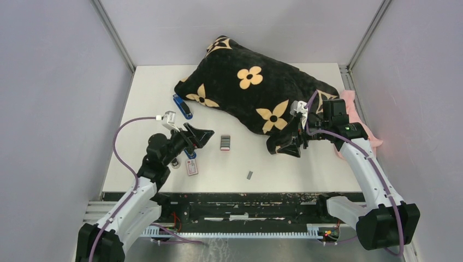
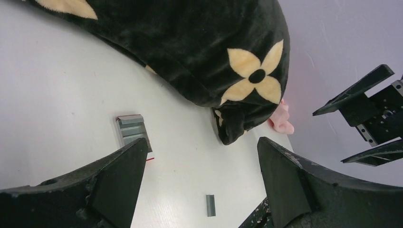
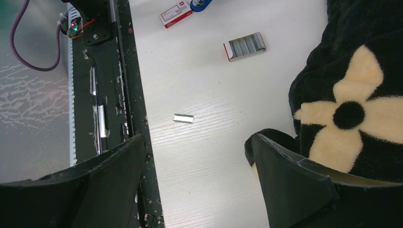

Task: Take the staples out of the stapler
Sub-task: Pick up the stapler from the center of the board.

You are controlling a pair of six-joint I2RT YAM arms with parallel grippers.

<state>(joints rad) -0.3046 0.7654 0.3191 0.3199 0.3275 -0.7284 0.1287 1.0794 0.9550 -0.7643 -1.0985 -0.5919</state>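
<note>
The one loose staple strip (image 3: pixel 183 118) lies flat on the white table (image 1: pixel 147 93) near the front edge, well apart from everything else. Further back sits a small open tray of staple rows (image 3: pixel 244 46). The blue stapler (image 1: pixel 183 106) lies against the left edge of the black flowered pillow (image 1: pixel 256 93), beyond your left arm. You cannot tell from these views whether it has staples in it.

Your left gripper (image 2: pixel 202 145) hangs spread wide and empty over the table near the tray. Your right gripper (image 3: pixel 196 140) is likewise spread and empty, close beside the pillow's front corner.

The likeliest trouble is the stapler's position. It is tucked against soft fabric, so a finger coming in from that side may snag the pillow or push the stapler under it. The loose strip is thin and flat, and a pinch from above could skid it toward the front edge or snap it. Your left wrist also hangs near the white-and-red box (image 1: pixel 191 167), so a low sweep could knock it.
</note>
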